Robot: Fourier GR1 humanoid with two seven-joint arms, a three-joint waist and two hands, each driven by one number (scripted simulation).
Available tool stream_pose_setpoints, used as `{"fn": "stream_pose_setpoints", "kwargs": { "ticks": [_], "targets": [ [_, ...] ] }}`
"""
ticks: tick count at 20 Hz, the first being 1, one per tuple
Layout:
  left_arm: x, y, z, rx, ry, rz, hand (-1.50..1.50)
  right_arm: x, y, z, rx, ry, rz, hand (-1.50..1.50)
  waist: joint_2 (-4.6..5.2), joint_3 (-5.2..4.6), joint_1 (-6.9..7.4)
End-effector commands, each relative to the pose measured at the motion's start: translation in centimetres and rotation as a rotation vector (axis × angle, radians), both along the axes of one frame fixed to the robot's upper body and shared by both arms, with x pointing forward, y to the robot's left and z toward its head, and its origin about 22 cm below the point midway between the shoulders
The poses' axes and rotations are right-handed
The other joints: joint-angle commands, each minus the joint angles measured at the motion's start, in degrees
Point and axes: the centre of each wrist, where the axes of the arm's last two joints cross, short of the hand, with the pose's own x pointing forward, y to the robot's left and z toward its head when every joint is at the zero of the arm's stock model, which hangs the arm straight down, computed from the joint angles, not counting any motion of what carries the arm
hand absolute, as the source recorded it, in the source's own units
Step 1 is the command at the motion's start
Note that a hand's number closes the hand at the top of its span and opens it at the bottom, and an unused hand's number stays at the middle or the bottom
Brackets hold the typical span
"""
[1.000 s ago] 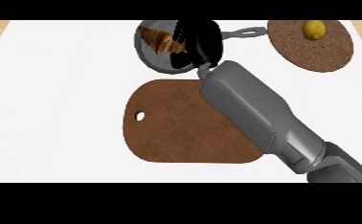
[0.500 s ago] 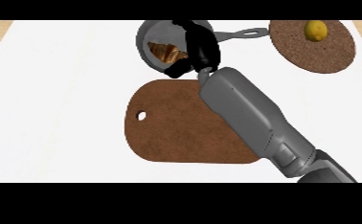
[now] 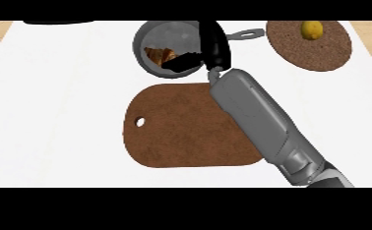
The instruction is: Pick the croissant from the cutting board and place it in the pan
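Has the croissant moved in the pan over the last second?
Yes. The croissant has gone from the pan's upper middle down toward its lower left wall, and the right hand is beside it.

Right hand [image 3: 210, 52], fingers uncurled.

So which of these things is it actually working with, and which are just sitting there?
Working with:
- croissant, lying in the pan
- pan
- cutting board, nothing on it
- right robot hand, over the pan

Just sitting there:
- round brown mat
- yellow fruit on that mat
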Motion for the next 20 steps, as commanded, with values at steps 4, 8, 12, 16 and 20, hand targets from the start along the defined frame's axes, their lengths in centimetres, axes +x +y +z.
{"fn": "stream_pose_setpoints", "kwargs": {
  "ticks": [4,8,12,16,20],
  "targets": [
    [10.7,-1.6,5.3,-0.036,-0.490,-0.036,0.00,-0.4,-1.2,0.1,0.197,-0.008,0.137,-1.50,-1.59,0.12,-3.90],
    [10.2,-1.2,5.4,-0.046,-0.476,-0.003,0.00,-1.0,-2.5,-1.2,0.228,-0.013,0.201,-1.50,-2.36,0.08,-5.38],
    [9.3,-1.2,4.6,-0.028,-0.452,0.022,0.00,-1.2,-4.4,-1.5,0.260,-0.008,0.234,-1.50,-3.28,-0.12,-7.03],
    [9.4,-1.0,5.2,-0.027,-0.463,0.029,0.00,-1.6,-5.2,-2.2,0.267,-0.001,0.275,-1.50,-3.13,-0.11,-7.62],
    [8.8,-0.7,5.1,-0.016,-0.466,0.027,0.00,-2.4,-6.3,-3.9,0.221,0.037,0.291,-1.50,-3.47,-0.25,-7.43]
  ]
}}
